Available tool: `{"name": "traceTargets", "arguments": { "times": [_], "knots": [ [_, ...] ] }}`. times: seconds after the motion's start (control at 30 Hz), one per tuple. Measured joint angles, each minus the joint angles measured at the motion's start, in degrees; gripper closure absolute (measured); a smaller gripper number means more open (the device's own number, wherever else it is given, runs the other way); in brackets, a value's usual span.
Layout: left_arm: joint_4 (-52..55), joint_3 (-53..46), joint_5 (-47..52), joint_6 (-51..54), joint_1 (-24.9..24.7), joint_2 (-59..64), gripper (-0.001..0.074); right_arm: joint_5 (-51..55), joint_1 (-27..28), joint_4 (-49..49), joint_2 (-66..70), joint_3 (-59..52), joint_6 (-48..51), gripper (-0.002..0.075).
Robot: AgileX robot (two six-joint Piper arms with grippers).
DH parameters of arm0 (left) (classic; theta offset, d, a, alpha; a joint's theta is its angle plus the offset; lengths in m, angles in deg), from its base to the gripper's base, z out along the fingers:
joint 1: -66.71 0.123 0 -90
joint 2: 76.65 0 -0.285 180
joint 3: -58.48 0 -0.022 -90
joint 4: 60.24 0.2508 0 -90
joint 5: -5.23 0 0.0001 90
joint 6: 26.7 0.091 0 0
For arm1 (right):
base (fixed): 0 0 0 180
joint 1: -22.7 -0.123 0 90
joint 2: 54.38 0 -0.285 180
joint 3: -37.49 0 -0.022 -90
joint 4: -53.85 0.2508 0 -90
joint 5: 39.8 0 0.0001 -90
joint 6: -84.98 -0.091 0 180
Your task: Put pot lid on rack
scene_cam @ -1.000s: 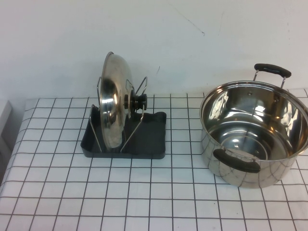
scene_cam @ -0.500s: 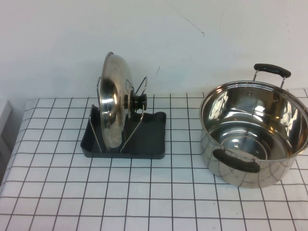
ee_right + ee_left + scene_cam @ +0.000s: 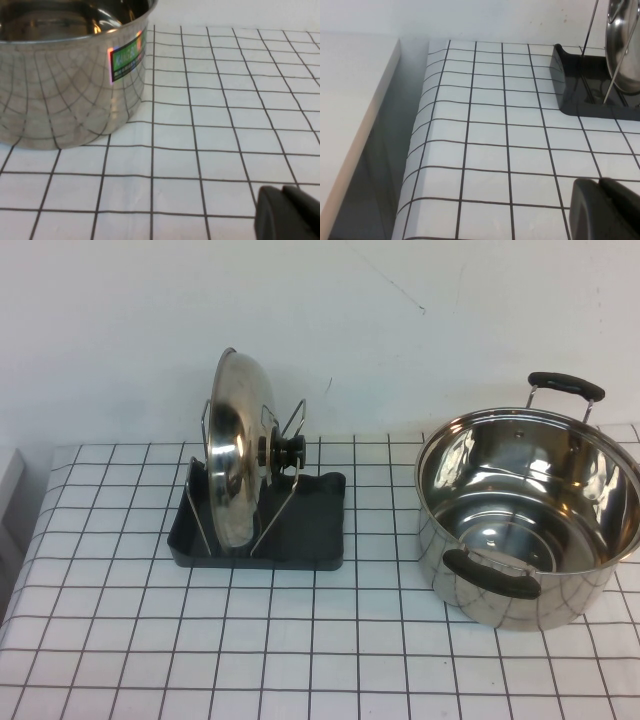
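Observation:
The shiny steel pot lid (image 3: 232, 455) stands on edge in the dark grey rack (image 3: 300, 540), held between the silver wire loops, its black knob (image 3: 290, 453) facing right. Lid edge (image 3: 622, 45) and rack (image 3: 580, 80) also show in the left wrist view. Neither arm shows in the high view. My left gripper (image 3: 600, 184) is shut and empty above the checked cloth, near the table's left edge, short of the rack. My right gripper (image 3: 282, 191) is shut and empty above the cloth, beside the pot.
A deep steel pot (image 3: 525, 515) with two black handles stands open at the right; its wall fills part of the right wrist view (image 3: 65, 85). A white surface (image 3: 350, 100) lies beyond the table's left edge, across a gap.

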Motion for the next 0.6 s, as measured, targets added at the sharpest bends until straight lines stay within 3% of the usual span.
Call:
{"name": "traceTargets", "arguments": {
  "times": [0.6],
  "knots": [
    [0.0,0.0,0.0,0.0,0.0,0.0,0.0736,0.0,0.0,0.0,0.0,0.0,-0.6,0.0728]
  ]
}}
